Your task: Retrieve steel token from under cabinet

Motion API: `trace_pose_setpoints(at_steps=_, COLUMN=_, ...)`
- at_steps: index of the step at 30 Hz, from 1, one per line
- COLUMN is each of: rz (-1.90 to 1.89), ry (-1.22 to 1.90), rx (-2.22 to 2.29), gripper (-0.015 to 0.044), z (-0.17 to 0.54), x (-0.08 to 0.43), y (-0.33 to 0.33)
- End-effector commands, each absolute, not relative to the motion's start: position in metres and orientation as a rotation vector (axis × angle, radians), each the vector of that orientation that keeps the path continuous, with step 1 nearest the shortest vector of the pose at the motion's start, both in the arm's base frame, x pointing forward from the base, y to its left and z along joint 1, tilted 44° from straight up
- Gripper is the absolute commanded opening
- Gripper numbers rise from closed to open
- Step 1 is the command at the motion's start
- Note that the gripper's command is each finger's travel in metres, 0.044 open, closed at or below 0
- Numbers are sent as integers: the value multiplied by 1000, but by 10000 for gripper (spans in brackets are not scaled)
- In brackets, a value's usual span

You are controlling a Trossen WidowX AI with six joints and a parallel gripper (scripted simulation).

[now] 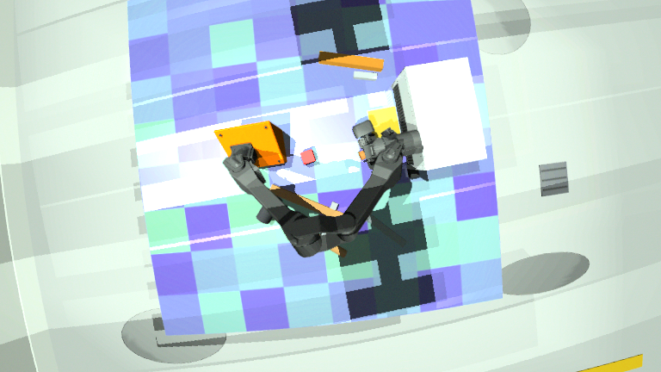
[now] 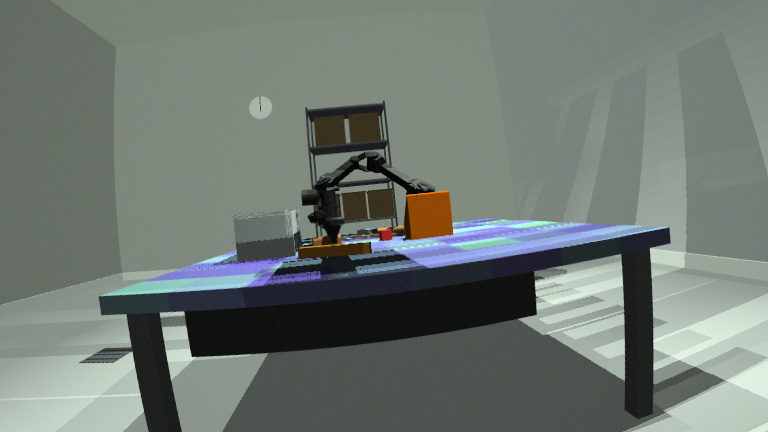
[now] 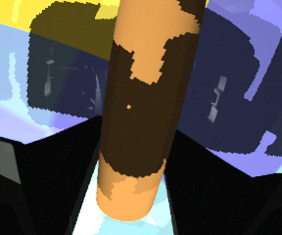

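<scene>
From above, the white cabinet (image 1: 446,114) stands beside the yellow marked area (image 1: 382,119); I can't spot the token. Across the room, cartons (image 2: 364,128) sit on the shelf rack (image 2: 346,148). Close up, the gripper (image 3: 135,129) clasps an orange rod (image 3: 143,113).

Surface (image 1: 233,270) (image 2: 509,246): cabinet (image 1: 446,114) (image 2: 263,235) on it; marked area (image 1: 382,120) directly before the cabinet's vented side; cube (image 1: 307,157) (image 2: 385,233) between cabinet and arm base (image 1: 273,133) (image 2: 429,215).
</scene>
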State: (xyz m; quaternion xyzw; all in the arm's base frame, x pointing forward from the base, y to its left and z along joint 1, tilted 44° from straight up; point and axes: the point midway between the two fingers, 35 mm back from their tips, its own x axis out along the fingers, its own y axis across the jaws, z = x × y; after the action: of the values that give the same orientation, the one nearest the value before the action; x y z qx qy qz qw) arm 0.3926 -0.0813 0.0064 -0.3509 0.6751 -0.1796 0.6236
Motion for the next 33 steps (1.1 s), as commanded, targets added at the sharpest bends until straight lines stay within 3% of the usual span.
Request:
trace_pose_setpoints(at_steps=1, rz=-408, ry=1556, rx=-809, gripper=0, z=6, x=388, y=-82)
trace_pose_setpoints(at_steps=33, rz=-408, ry=1557, rx=-810, gripper=0, z=12, x=358, y=-90)
